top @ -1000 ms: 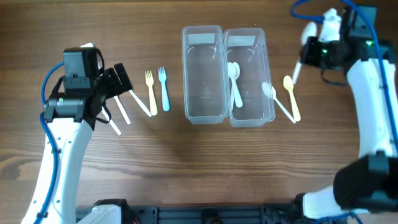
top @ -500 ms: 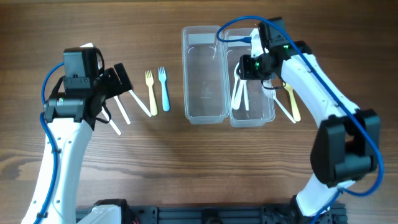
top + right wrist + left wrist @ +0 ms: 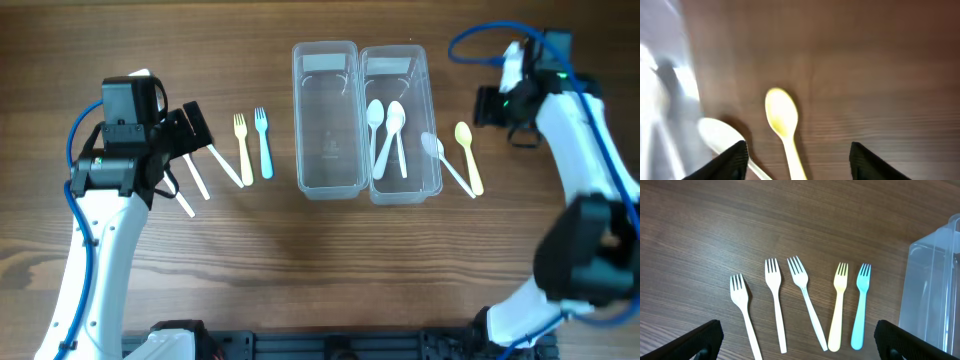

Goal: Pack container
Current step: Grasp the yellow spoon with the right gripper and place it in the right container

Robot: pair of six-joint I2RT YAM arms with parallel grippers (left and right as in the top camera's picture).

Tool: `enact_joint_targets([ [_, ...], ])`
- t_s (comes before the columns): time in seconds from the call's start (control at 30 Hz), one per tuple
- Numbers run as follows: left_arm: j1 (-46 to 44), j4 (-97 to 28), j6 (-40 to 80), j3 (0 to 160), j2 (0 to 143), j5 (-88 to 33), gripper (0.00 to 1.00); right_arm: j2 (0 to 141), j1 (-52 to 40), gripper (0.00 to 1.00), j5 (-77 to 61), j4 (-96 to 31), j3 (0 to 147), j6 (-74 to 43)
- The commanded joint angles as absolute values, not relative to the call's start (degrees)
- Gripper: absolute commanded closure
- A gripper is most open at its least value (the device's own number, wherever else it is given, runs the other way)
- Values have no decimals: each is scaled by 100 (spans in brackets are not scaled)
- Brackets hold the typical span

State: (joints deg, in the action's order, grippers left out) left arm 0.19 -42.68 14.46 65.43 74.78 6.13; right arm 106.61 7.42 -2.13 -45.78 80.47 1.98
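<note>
Overhead, the yellow spoon [image 3: 467, 155] lies lengthwise on the table [image 3: 300, 260], just right of the container [image 3: 400, 62] and nearest the right arm [image 3: 575, 130]. Left wrist: fingers [image 3: 700, 340] open, empty, facing five forks [image 3: 809, 307]. Right wrist: fingers [image 3: 727, 161] spread, empty, the spoon's handle running back between them.

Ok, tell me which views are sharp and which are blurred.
Right wrist: motion-blurred, the yellow spoon soft-edged. Left wrist: sharp, the blue fork crisp to its tines. Overhead: sharp and evenly lit, the left container cleanly outlined.
</note>
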Motion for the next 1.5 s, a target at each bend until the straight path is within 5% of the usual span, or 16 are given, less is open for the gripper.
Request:
enact_joint_targets([
  [0.0,60,-4254,1376,6661,7496,604,0,11271,722,42,-530,-4676,7994,309],
  [0.47,60,-4254,1376,6661,7496,604,0,11909,720,61,-384,-4770,7738,585],
  [0.63,60,-4254,1374,6661,7496,604,0,11883,720,88,-386,-4700,7649,215],
  [1.0,60,-4254,1374,6661,7496,604,0,9035,-30,92,-1656,-4882,8484,-447],
  [1.27,60,-4254,1376,6661,7496,604,0,10392,-1146,92,-1247,-3997,8248,-1111],
  [1.33,60,-4254,1376,6661,7496,604,0,10965,-1146,82,-1466,-3795,8248,-1221],
  [1.47,60,-4254,1374,6661,7496,604,0,10906,-1160,77,-1546,-3835,8276,-1146],
])
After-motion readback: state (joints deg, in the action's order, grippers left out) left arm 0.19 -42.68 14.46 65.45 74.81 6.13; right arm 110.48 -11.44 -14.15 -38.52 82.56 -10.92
